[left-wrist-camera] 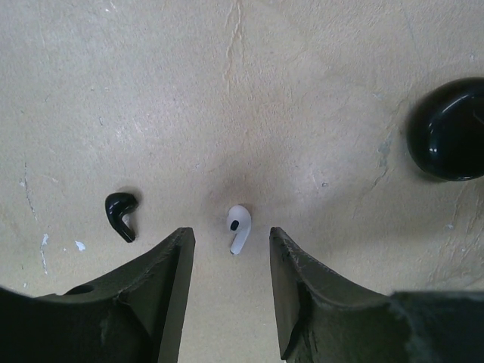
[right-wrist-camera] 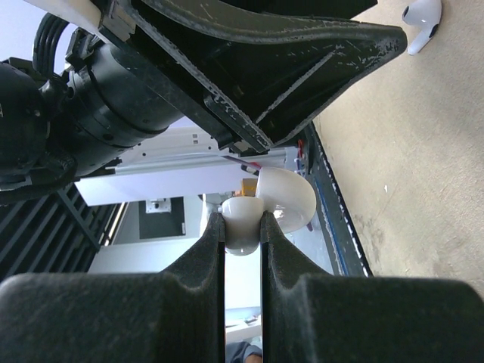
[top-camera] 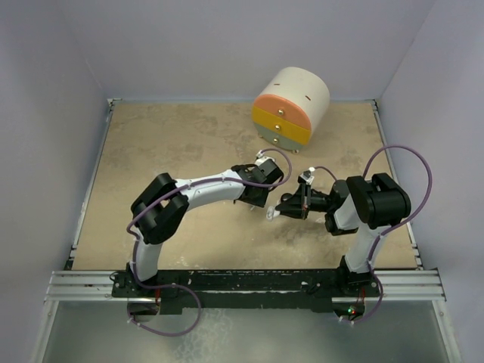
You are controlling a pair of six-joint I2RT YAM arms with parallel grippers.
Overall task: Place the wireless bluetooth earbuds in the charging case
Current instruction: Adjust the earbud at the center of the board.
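Observation:
A white earbud (left-wrist-camera: pixel 238 227) lies on the table between the tips of my open left gripper (left-wrist-camera: pixel 229 234), untouched. It also shows in the right wrist view (right-wrist-camera: pixel 421 23). A black earbud (left-wrist-camera: pixel 121 215) lies to its left. The black round charging case (left-wrist-camera: pixel 450 128) sits at the right edge of the left wrist view. My right gripper (right-wrist-camera: pixel 242 219) is shut on a white rounded case (right-wrist-camera: pixel 289 198) with its lid open, held above the table beside my left gripper (top-camera: pixel 255 198). The white case (top-camera: pixel 271 212) shows as a small speck from above.
The cream-and-orange cylindrical drawer unit (top-camera: pixel 291 106) stands at the back of the table. The dark fingers (right-wrist-camera: pixel 302 60) of my left gripper fill the top of the right wrist view, close to my right gripper (top-camera: pixel 278 210). Walls enclose the table.

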